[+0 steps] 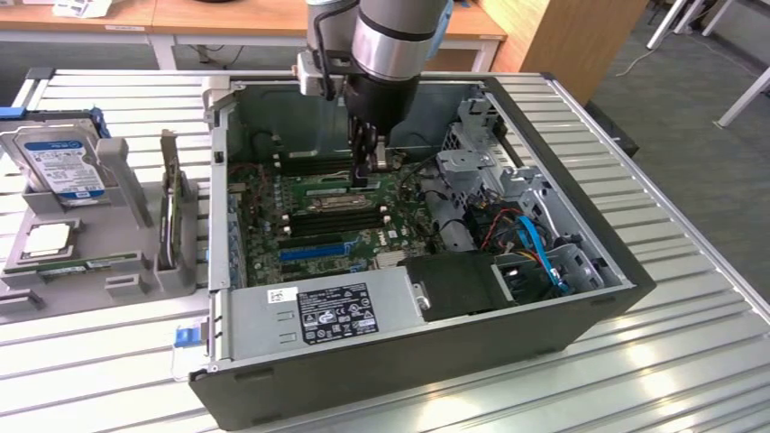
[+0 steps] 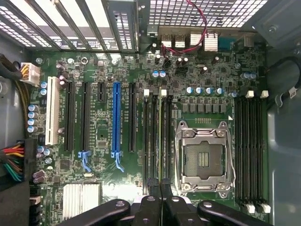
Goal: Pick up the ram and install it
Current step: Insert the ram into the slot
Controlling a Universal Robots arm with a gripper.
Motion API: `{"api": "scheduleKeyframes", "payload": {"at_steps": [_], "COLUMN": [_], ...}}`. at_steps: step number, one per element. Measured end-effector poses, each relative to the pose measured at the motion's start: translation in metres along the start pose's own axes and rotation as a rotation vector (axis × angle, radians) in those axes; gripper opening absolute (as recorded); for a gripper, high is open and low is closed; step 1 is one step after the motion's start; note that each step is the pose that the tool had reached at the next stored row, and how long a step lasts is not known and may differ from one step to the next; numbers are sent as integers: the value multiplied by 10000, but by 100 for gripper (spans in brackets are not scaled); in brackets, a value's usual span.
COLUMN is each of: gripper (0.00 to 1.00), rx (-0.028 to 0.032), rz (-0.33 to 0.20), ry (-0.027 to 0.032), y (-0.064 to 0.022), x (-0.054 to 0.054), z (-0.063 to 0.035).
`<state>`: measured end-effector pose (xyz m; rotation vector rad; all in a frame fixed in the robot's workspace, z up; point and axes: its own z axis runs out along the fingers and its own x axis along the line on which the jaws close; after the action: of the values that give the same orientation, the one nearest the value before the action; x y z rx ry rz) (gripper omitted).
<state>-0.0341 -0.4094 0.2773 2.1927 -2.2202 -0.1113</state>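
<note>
Ribbed metal table (image 1: 686, 361) fills the frame; open computer case (image 1: 398, 379) sits on it, centre; grey parts rack (image 1: 126, 271) on it at left edge, just beside the case

Print on power supply label (image 1: 337, 313) and hard drive (image 1: 60, 162) is illegible.

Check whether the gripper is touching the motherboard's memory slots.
Cannot tell. In the exterior view the gripper hangs low over the memory slots, its tip lost among components. The wrist view looks straight down, giving no depth.
</note>
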Motion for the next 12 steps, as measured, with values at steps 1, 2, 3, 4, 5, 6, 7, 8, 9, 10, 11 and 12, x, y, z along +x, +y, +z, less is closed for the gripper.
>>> {"api": "scheduleKeyframes", "payload": {"at_steps": [1, 2, 3, 4, 5, 6, 7, 8, 9, 10, 11, 12], "gripper": [11, 11, 11, 11, 11, 11, 11, 11, 11, 11, 11, 11], "rx": [-1, -1, -1, 0, 0, 0, -1, 0, -1, -1, -1, 0], "rz": [1, 0, 1, 0, 0, 1, 0, 0, 1, 1, 1, 1], "ry": [1, 1, 0, 0, 0, 0, 1, 1, 3, 4, 4, 1], "y": [0, -1, -1, -2, -2, -3, -3, -4, -3, -3, -4, -4], "x": [0, 1, 1, 2, 2, 2, 2, 3, 3, 3, 3, 3], "z": [9, 18, 27, 36, 44, 52, 59, 64, 66, 66, 66, 68]}}
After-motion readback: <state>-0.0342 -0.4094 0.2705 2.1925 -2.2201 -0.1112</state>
